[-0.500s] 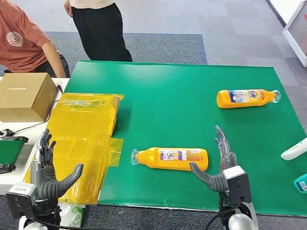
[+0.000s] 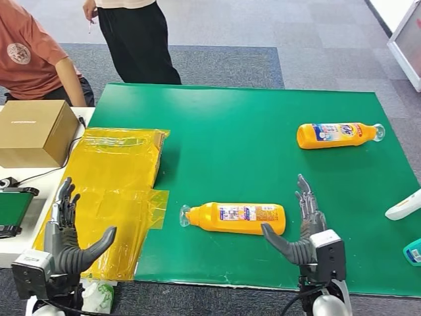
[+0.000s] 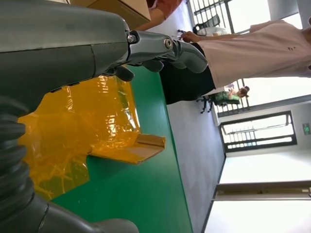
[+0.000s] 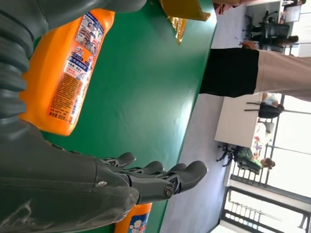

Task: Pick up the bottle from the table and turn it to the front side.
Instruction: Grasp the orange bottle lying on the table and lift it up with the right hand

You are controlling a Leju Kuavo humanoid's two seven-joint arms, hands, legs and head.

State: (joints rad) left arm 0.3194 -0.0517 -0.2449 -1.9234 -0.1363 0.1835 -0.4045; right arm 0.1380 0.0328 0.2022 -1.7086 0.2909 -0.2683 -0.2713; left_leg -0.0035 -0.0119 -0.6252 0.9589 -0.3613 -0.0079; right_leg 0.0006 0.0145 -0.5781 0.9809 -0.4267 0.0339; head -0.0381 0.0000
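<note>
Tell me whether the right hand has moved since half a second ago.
Barely. In the head view the right hand has edged slightly toward the table's near edge, measured against the near orange bottle, which has stayed put. It holds nothing.

The surface (image 2: 278, 112) is covered by a green mat. Grey carpet floor (image 2: 278, 26) is seen beyond it, in lighter and darker bands. Bright daylight is admitted through barred windows (image 3: 256, 133), and office chairs (image 4: 271, 29) are seen at a far desk.
</note>
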